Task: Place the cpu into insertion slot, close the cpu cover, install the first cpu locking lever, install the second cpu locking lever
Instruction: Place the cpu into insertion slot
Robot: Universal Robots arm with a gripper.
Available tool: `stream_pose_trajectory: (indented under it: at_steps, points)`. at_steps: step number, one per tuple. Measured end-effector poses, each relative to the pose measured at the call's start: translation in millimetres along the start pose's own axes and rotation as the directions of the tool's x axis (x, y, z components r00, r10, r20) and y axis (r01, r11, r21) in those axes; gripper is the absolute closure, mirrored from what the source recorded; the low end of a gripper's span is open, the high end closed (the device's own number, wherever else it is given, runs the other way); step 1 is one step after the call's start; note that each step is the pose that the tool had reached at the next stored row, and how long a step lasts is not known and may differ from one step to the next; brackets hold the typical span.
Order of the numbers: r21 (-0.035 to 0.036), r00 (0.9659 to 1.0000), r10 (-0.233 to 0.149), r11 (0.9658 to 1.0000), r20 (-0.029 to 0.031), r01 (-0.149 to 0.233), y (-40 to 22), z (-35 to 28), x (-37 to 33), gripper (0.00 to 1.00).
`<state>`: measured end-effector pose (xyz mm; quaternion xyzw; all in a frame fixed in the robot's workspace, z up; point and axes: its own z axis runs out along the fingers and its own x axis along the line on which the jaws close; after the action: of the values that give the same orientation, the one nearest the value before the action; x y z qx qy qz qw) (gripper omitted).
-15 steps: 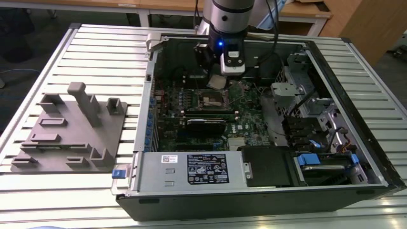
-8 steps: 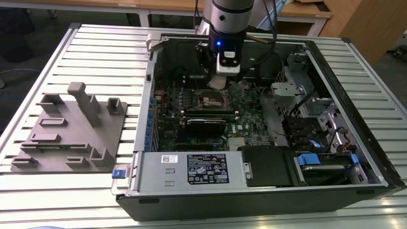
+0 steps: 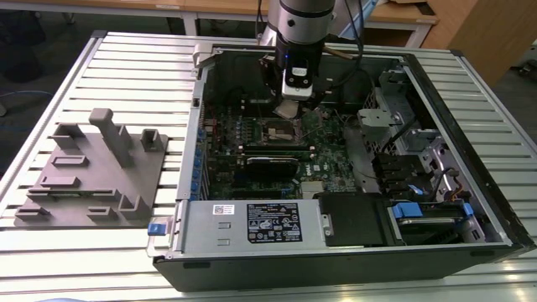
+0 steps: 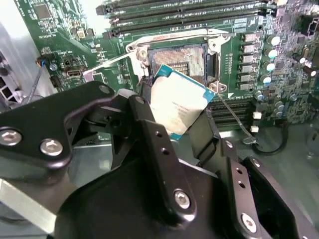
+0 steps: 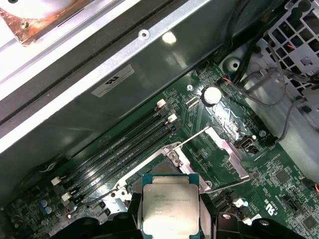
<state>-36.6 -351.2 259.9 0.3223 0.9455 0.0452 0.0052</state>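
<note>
Holding the cpu, a small flat square chip with a silver-grey metal face, the black two-fingered gripper is clenched on it by two opposite edges. Both wrist views show a finger pressed against either side.

Position: the chip hangs tilted in the air, just above and a little to one side of the insertion slot, the square dark-framed socket with a metal rim and golden-brown contact field. No contact between chip and socket is visible, and the contact field lies bare.

The cpu cover, a thin silver metal frame plate, appears swung up and away from the socket, standing beside it in the first wrist view. A thin wire locking lever sticks out unlatched next to the socket. I cannot pick out the other lever with certainty.

Surroundings: a green motherboard with long black memory slots near the socket, inside an open black-and-silver computer case lying on a grey slatted metal table. A grey moulded fixture block sits on the table at the exterior view's left, well apart from the case.

Progress, as judged: step one is under way but unfinished, with the chip over the socket and not seated. The cover is not closed and neither lever is installed, so all four steps remain open.
</note>
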Motion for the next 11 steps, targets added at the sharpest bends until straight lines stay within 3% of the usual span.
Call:
stream_pose_trajectory:
  at_steps: [6,11]
  points:
    - [-0.0002,1.0,0.005,1.0,0.0004,-0.005,0.0,0.0,0.0,0.46]
    - [-0.0012,0.9986,0.053,0.9986,0.0048,-0.053,0.0,0.4,0.0,0.46]
